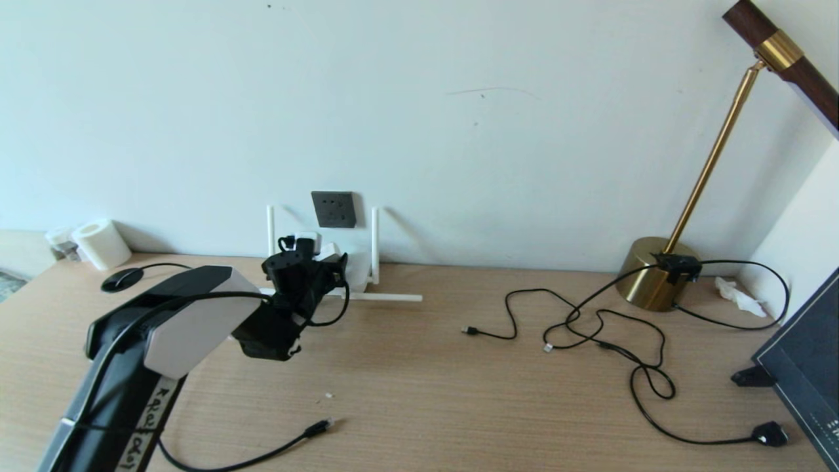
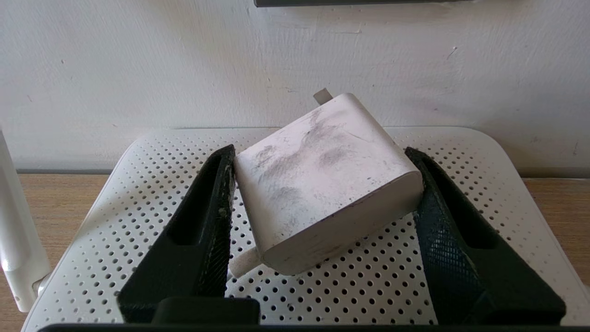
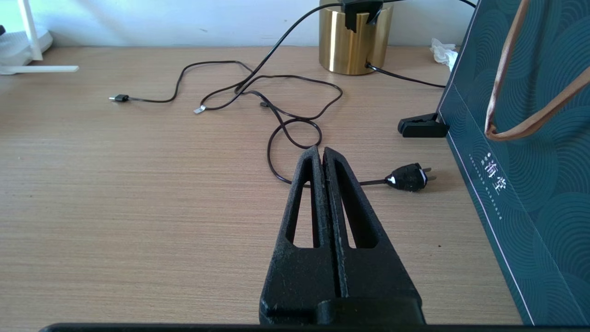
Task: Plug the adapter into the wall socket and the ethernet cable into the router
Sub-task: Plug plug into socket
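The white adapter [image 2: 322,175] is held tilted above the white perforated router [image 2: 138,184], one metal prong pointing at the wall. My left gripper [image 2: 320,151] is shut on the adapter, with a black finger touching each side. In the head view the left arm reaches to the router [image 1: 357,269], just below the dark grey wall socket [image 1: 334,208]. The ethernet cable's clear-tipped plug [image 1: 319,427] lies on the desk near the front edge. My right gripper [image 3: 321,150] hovers shut and empty over the desk, outside the head view.
A brass lamp base [image 1: 652,272] stands at the back right, with thin black cords [image 1: 590,321] tangled in front of it and a black two-pin plug [image 3: 408,177]. A dark green paper bag [image 3: 530,161] stands on the right, and a toilet roll [image 1: 101,244] at the back left.
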Controlling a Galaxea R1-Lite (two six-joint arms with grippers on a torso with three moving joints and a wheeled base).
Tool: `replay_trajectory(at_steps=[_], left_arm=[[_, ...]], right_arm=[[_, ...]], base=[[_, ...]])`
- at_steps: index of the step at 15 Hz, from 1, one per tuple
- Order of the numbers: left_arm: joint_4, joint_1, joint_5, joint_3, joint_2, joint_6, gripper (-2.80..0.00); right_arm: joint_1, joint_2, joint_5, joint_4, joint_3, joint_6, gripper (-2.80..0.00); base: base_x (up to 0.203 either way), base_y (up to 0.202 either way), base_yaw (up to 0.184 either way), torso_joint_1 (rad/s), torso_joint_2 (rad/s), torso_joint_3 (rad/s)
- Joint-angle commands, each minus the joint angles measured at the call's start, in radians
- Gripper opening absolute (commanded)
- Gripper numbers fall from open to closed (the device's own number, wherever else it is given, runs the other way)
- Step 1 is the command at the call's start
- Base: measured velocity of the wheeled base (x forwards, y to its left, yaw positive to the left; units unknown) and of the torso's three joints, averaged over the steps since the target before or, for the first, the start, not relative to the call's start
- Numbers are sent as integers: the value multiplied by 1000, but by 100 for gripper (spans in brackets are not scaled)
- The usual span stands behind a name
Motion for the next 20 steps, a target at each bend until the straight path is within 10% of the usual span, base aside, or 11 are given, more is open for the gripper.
replay_trajectory(at_steps=[1,8,12,14,20], left_arm=[[-23,-6,2,46,-39,1,-280],[-33,-61,-46,661,-570,1,-280],[367,-84,-88,1013,-863,-70,-280],[540,-88,-104,1037,-855,-220,-280],[870,-89,-168,922,-822,-264,-280]], right_arm=[[0,2,0,-1,0,0,-280],[0,2,0,-1,0,0,-280],[0,2,0,-1,0,0,-280],[0,2,0,-1,0,0,-280],[0,2,0,-1,0,0,-280]], base=[[0,0,0,0,0,0],[0,0,0,0,0,0],[0,0,0,0,0,0],[0,0,0,0,0,0],[0,0,0,0,0,0]])
